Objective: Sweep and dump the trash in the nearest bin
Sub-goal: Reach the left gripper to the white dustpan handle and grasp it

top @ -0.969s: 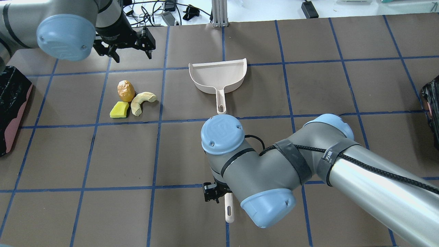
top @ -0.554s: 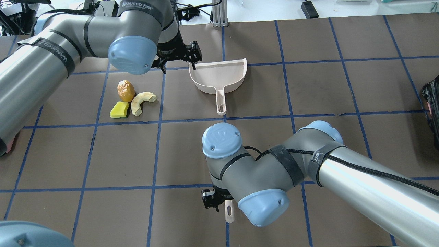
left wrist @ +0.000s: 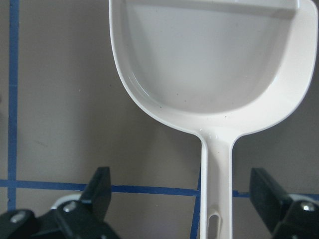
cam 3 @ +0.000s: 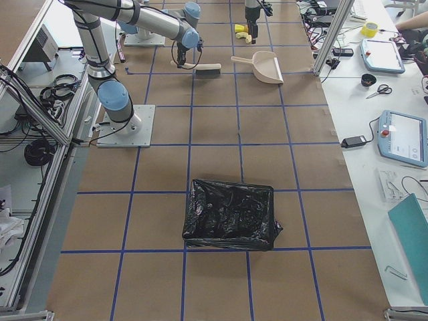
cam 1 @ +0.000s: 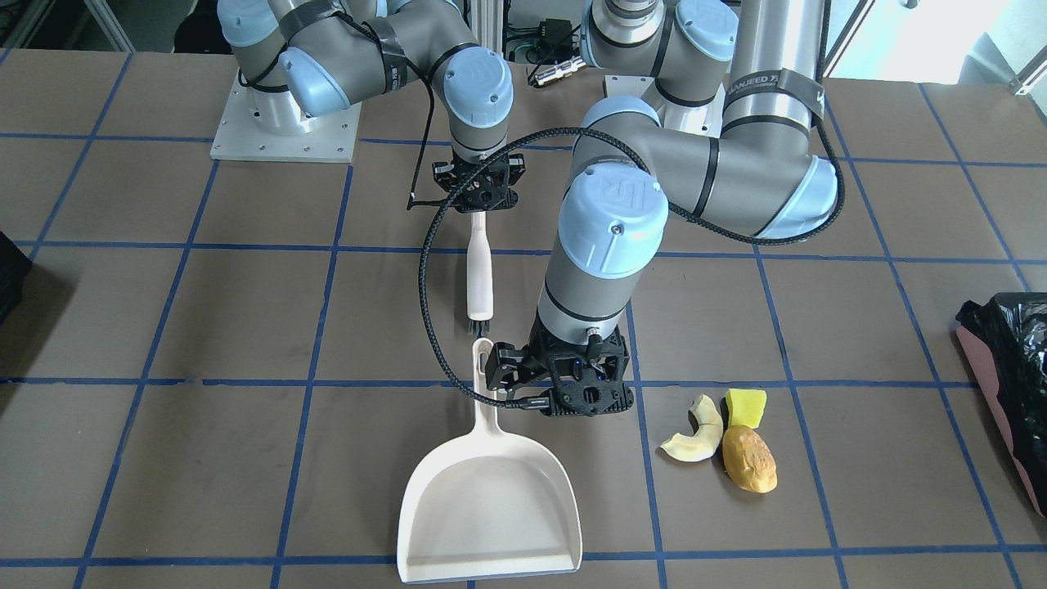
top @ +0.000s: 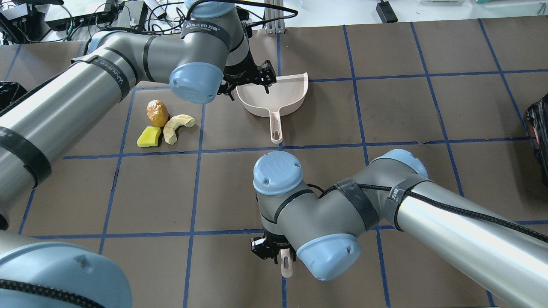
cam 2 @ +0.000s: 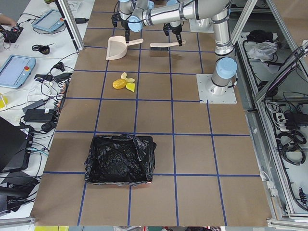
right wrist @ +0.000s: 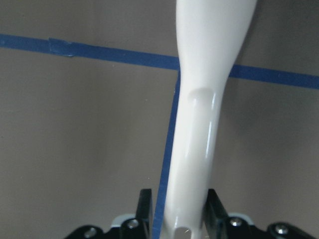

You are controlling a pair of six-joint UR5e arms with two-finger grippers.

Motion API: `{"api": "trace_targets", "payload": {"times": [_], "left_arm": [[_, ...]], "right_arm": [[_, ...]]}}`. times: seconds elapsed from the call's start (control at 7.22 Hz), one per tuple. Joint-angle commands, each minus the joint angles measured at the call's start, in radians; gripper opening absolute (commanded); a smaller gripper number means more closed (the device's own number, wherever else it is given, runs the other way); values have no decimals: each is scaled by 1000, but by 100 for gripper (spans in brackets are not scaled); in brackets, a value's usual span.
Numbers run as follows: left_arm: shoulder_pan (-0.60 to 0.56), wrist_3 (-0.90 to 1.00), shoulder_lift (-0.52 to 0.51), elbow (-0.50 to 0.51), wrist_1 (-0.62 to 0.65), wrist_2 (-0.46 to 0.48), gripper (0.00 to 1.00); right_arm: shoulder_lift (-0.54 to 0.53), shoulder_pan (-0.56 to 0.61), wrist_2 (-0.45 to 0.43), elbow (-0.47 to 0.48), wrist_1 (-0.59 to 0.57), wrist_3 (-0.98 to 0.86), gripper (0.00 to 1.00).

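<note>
The trash lies together on the table: an orange-brown potato-like lump, a yellow wedge and a pale curved slice; it also shows in the front view. My left gripper is open above the white dustpan, to the right of the trash. In its wrist view the fingers stand wide on either side of the dustpan's handle. My right gripper is closing on the white brush's handle, seen close in its wrist view. The pink-sided bin with a black bag stands on my left.
A second black-bagged bin sits at the table's right edge. The brush lies in line with the dustpan handle, bristles towards it. Cables and devices lie beyond the far table edge. Blue tape lines grid the brown table.
My left arm has swung right to above the dustpan. My right gripper has come down around the brush handle and begun closing.
</note>
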Motion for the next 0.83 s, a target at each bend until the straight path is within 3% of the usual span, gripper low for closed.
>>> {"api": "trace_targets", "payload": {"times": [0.0, 0.69], "left_arm": [[-34, -12, -58, 2, 11, -7, 100], [-74, -41, -98, -4, 8, -13, 100]], "right_arm": [[-3, -2, 1, 0, 2, 2, 0], [-66, -4, -13, 4, 14, 144, 0]]}}
